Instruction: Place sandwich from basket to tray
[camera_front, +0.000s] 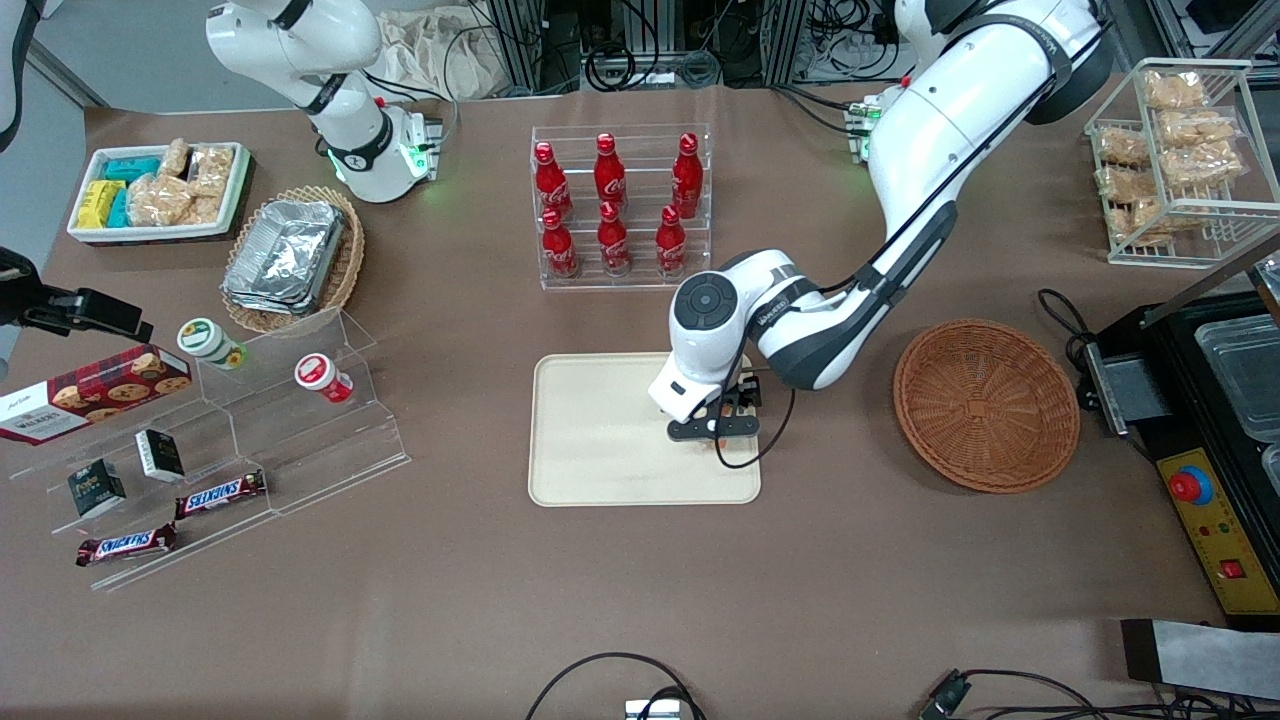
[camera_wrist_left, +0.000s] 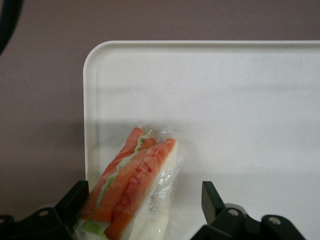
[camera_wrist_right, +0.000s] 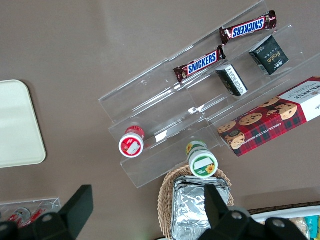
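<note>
The sandwich (camera_wrist_left: 132, 187), a clear-wrapped wedge with orange and green filling, lies on the cream tray (camera_wrist_left: 225, 100) close to one rounded corner. My left gripper (camera_wrist_left: 143, 195) stands low over it, open. One black finger (camera_wrist_left: 75, 200) is against the wrap, while the other finger (camera_wrist_left: 212, 200) stands well apart from it. In the front view the gripper (camera_front: 715, 425) is over the tray (camera_front: 600, 430) at the edge toward the working arm's end, and it hides nearly all of the sandwich. The reddish-brown basket (camera_front: 985, 405) sits empty beside the tray.
A clear rack of red cola bottles (camera_front: 615, 205) stands farther from the front camera than the tray. An acrylic step shelf (camera_front: 250, 420) with snacks and a tan basket of foil trays (camera_front: 290, 255) lie toward the parked arm's end. A wire snack rack (camera_front: 1170, 150) and a black machine (camera_front: 1220, 420) stand at the working arm's end.
</note>
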